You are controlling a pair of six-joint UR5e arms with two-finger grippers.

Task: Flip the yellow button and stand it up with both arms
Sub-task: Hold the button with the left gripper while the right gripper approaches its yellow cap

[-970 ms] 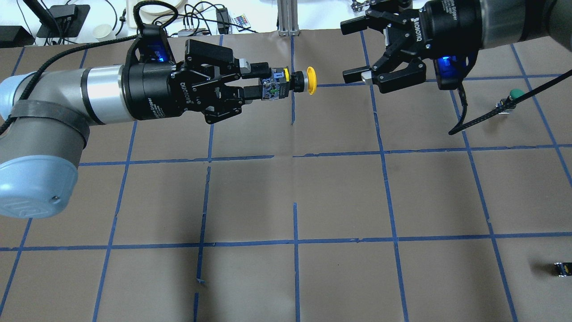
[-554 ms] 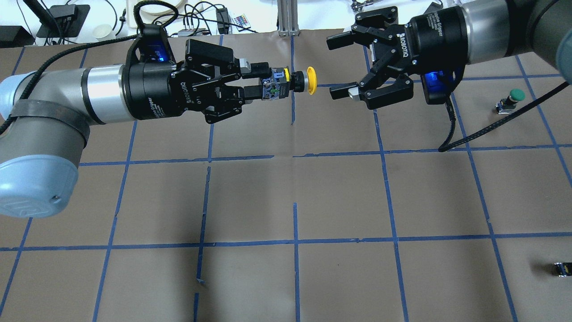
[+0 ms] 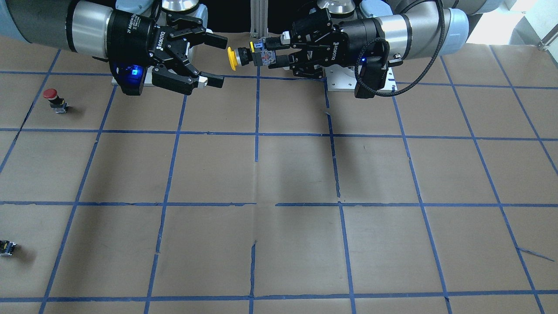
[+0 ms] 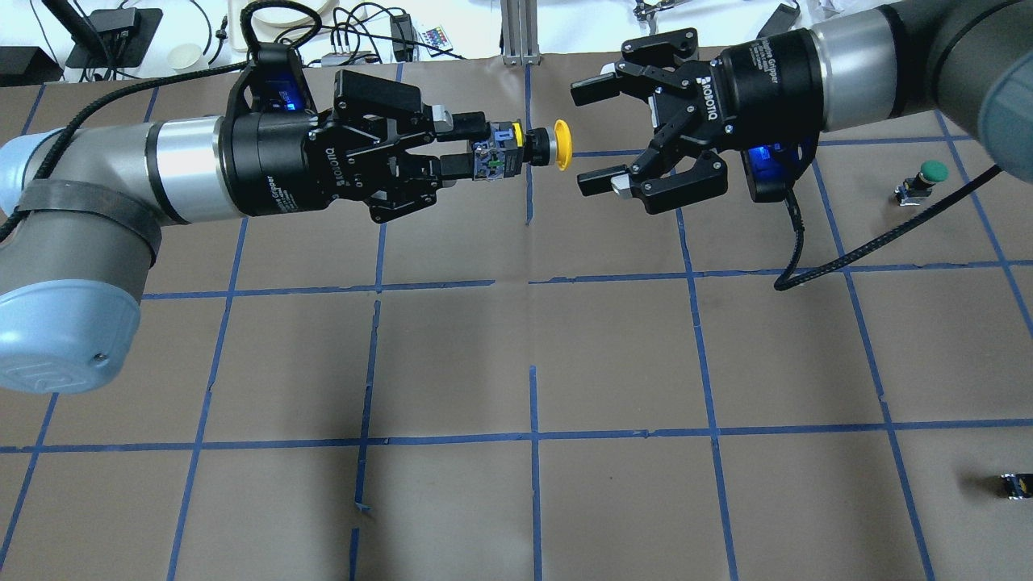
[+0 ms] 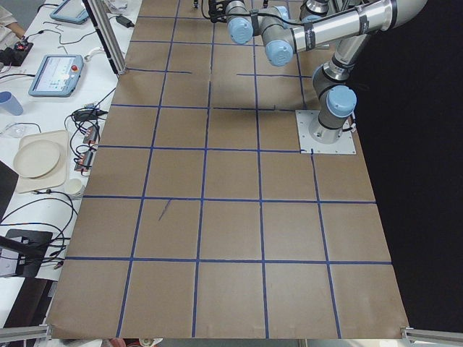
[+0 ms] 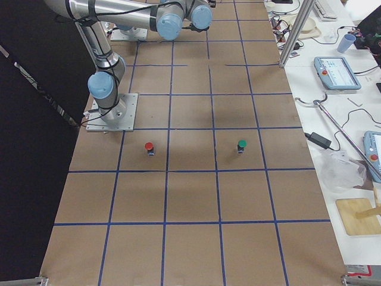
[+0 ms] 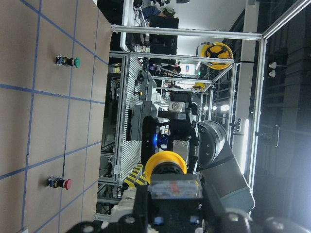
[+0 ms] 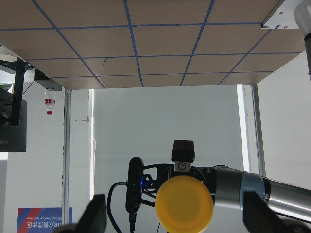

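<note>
My left gripper point(image 4: 478, 147) is shut on the grey-blue base of the yellow button point(image 4: 563, 146) and holds it level in the air, the yellow cap pointing toward my right arm. My right gripper point(image 4: 579, 137) is open, its fingertips just short of the cap, touching nothing. In the front-facing view the yellow button point(image 3: 232, 58) sits between the left gripper point(image 3: 267, 53) and the right gripper point(image 3: 222, 62). The right wrist view looks straight at the cap point(image 8: 184, 203) between its spread fingers point(image 8: 95, 218). The left wrist view shows the cap point(image 7: 165, 162) from behind.
A green-capped button point(image 4: 928, 173) stands on the brown, blue-taped table at the right. A red-capped button point(image 3: 52, 96) stands nearer the robot's base. Its base shows at the far right edge of the top view.
My right gripper has moved left and slightly down, staying open, until its fingertips are just short of the yellow cap. My left gripper and the button have not moved.
</note>
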